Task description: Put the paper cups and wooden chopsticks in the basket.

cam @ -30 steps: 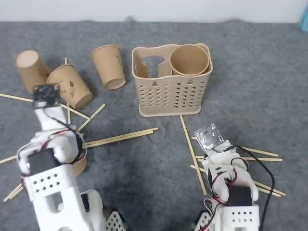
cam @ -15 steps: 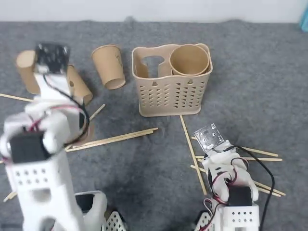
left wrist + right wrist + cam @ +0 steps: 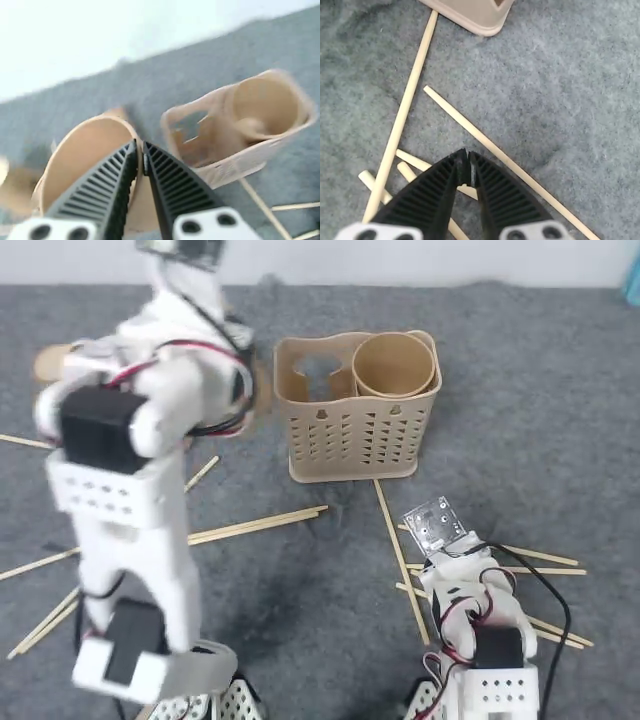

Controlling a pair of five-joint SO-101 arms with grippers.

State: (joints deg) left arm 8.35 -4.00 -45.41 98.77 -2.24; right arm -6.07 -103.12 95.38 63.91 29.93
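On the bench (image 3: 540, 390) in the high view, note the basket (image 3: 350, 445) at centre, with a seated cup (image 3: 393, 362) in one compartment and the neighbouring compartment vacant. Note also the left arm (image 3: 150, 410) reared tall over the bench's left side, the right arm (image 3: 470, 610) folded low at the near edge, and the chopsticks (image 3: 255, 525) strewn flat to both sides, none yet in the basket.

In the left wrist view, see the left gripper (image 3: 140, 146) pinched nearly shut on the wall of a carried cup (image 3: 85, 155), one finger inside the rim and one outside, with the basket ahead and its vacant compartment on the nearer side. Read as the transport step for this cup. For the next move, judge as needed: centring the cup over the vacant compartment, bringing it mouth-up, lowering, then opening the gripper.

In the right wrist view, see the right gripper (image 3: 468, 152) closed on nothing, hovering just above loose chopsticks, with a corner of the basket beyond.
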